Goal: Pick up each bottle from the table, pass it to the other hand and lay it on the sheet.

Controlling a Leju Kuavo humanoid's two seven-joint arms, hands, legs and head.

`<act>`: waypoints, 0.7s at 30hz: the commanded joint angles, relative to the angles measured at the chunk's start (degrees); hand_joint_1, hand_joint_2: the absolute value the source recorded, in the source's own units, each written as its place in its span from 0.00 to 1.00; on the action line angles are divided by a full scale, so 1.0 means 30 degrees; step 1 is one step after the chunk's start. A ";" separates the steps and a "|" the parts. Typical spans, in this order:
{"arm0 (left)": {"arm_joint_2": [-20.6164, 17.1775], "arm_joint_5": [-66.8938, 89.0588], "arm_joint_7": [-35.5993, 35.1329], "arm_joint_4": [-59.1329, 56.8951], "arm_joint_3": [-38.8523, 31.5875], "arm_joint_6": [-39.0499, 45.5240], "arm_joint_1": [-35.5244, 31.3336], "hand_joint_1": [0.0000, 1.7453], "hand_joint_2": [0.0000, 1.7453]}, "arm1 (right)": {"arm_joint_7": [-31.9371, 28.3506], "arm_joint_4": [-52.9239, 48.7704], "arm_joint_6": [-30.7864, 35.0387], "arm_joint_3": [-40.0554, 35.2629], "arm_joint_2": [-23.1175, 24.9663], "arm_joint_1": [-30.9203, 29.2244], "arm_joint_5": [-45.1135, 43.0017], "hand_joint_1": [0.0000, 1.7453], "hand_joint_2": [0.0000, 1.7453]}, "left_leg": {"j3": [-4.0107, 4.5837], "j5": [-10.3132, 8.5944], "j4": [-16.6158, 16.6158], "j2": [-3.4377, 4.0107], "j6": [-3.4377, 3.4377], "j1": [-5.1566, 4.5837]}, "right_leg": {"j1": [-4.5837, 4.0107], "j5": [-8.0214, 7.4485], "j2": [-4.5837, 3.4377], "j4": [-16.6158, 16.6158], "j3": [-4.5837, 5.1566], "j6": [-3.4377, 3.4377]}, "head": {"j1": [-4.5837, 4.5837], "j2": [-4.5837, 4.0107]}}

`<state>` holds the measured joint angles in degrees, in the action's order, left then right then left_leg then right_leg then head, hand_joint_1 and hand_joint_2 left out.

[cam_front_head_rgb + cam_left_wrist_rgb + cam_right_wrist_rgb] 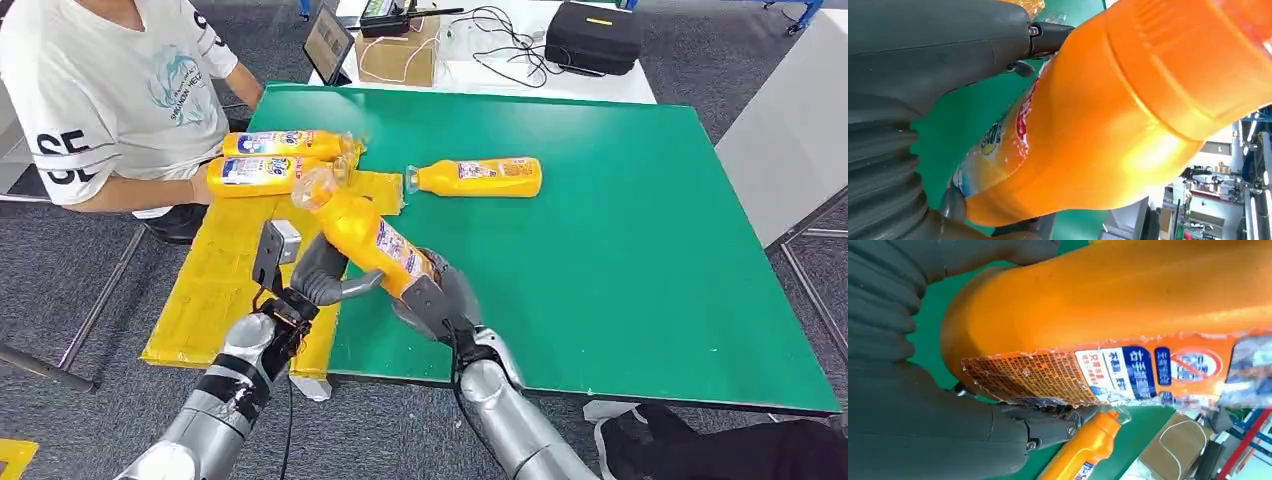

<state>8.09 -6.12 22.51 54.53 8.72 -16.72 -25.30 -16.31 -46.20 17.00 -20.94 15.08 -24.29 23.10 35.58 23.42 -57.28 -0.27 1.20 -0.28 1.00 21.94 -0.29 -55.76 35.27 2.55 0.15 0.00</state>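
Note:
An orange bottle [365, 235] [1108, 125] [1108, 305] hangs tilted over the near left of the green table [620, 260], cap end toward the yellow sheet [225, 280]. My right hand [440, 300] [908, 430] grips its base. My left hand [315, 275] [923, 60] is open around its middle, thumb below and fingers on the far side, touching it. Two more bottles [290, 145] [265, 175] lie side by side on the far end of the sheet. Another bottle [480, 177] [1083, 450] lies on the table just right of the sheet.
A person in a white shirt [110, 90] sits at the sheet's far left, one hand beside the laid bottles. Behind the green table stand a cardboard box [400, 50], cables and a black case [595, 35]. A white surface [790, 130] borders the right.

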 commanded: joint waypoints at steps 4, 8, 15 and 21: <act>-0.0106 -0.1364 -0.0664 -0.1386 0.1057 -0.0521 -0.1130 0.00 1.00 | 0.0290 0.3467 0.0256 -0.1740 0.0867 -0.2724 0.0635 1.00 1.00 | -0.0034 0.0021 -0.0009 0.0014 -0.0021 0.0013 | -0.0015 0.0017 -0.0005 -0.0005 -0.0033 -0.0025 | 0.0000 0.0000; -0.0130 -0.1592 -0.0673 -0.1798 0.0960 -0.0682 -0.1392 0.00 1.00 | 0.0630 0.3864 0.0149 -0.2323 0.1131 -0.3067 0.1075 1.00 1.00 | -0.0067 0.0049 -0.0034 0.0020 -0.0038 0.0032 | -0.0036 0.0042 -0.0004 -0.0022 -0.0066 -0.0045 | 0.0000 0.0000; -0.0109 -0.1987 -0.0735 -0.1698 0.0623 -0.0759 -0.1369 0.00 1.00 | 0.1091 0.4545 0.0006 -0.3008 0.1123 -0.3269 0.1589 1.00 1.00 | -0.0076 0.0045 -0.0020 0.0002 -0.0032 0.0029 | -0.0032 0.0045 0.0015 -0.0010 -0.0079 -0.0037 | 0.0007 0.0007; -0.0054 -0.2714 -0.0422 -0.1231 -0.0025 -0.1068 -0.1003 1.00 1.00 | 0.1455 0.5033 -0.0425 -0.3439 0.1020 -0.3352 0.1912 0.00 1.00 | -0.0075 0.0038 -0.0009 -0.0001 -0.0031 0.0028 | -0.0031 0.0040 0.0016 -0.0001 -0.0079 -0.0037 | 0.0000 0.0000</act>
<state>7.76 -12.94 20.63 53.40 9.07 -18.86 -26.20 -12.83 -38.27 17.18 -26.84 18.34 -31.21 27.91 35.59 23.41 -57.28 -0.26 1.20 -0.28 1.01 21.93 -0.29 -55.76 35.29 2.55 0.15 0.00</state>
